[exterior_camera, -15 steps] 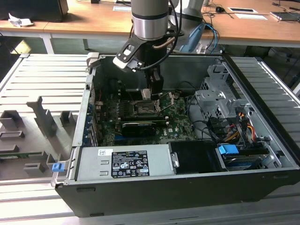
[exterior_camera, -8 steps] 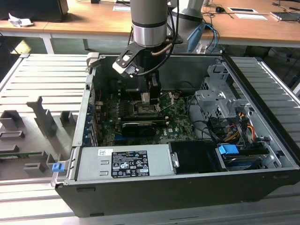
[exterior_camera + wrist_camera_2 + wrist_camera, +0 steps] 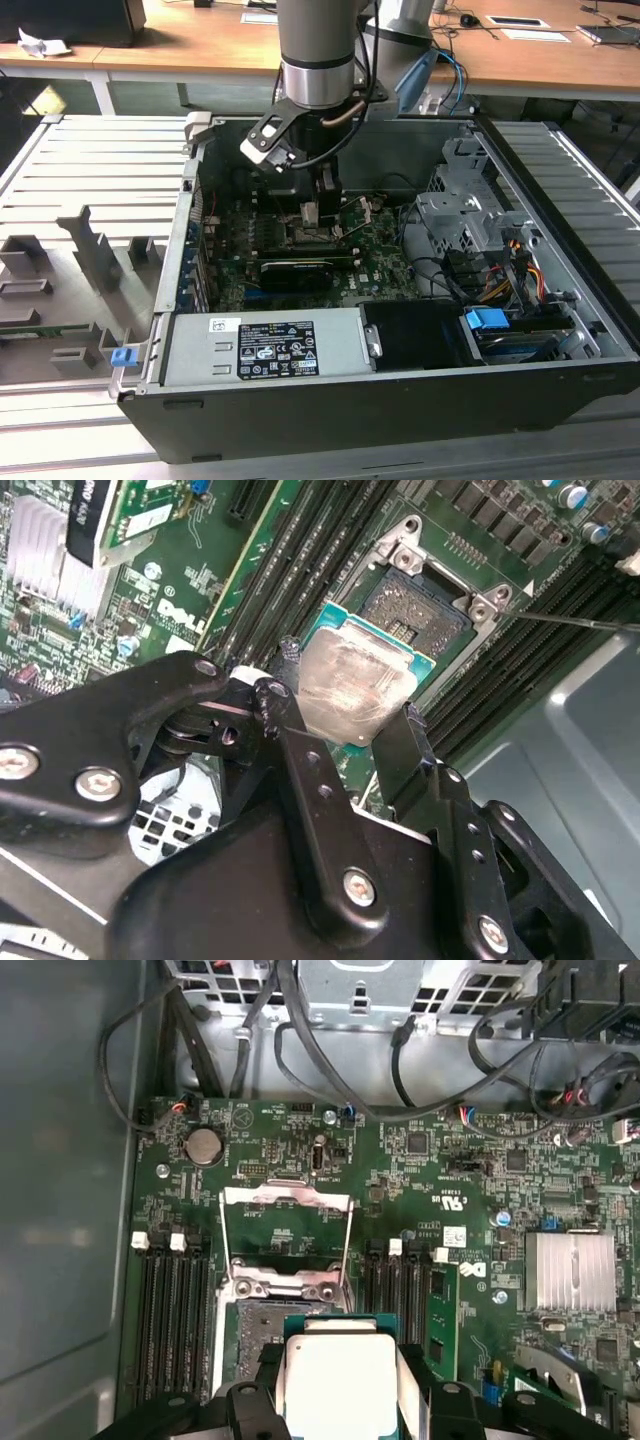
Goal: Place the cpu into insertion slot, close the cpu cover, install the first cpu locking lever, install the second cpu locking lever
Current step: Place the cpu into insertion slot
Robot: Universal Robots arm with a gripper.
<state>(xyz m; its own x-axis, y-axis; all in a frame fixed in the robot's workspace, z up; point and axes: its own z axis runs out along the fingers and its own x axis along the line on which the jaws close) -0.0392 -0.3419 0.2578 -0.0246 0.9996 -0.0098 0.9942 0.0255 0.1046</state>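
Just above the insertion slot (image 3: pixel 420 605), the gripper (image 3: pixel 345 708) has the cpu (image 3: pixel 352 670) pinched tight, cpu cover (image 3: pixel 285 1197) flipped open.

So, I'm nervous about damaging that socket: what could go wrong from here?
1. The cpu, held in the gripper, is off to one side of the open insertion slot. Lowered like this, it might catch on the metal rim.
2. The fingers reach past the chip's edges and could strike the memory slots beside the socket.

A labelled power supply (image 3: pixel 265 345) lies in the computer case (image 3: pixel 350 415); a finned heatsink (image 3: pixel 570 1272) and coin battery (image 3: pixel 204 1145) sit on the motherboard (image 3: pixel 420 1185).
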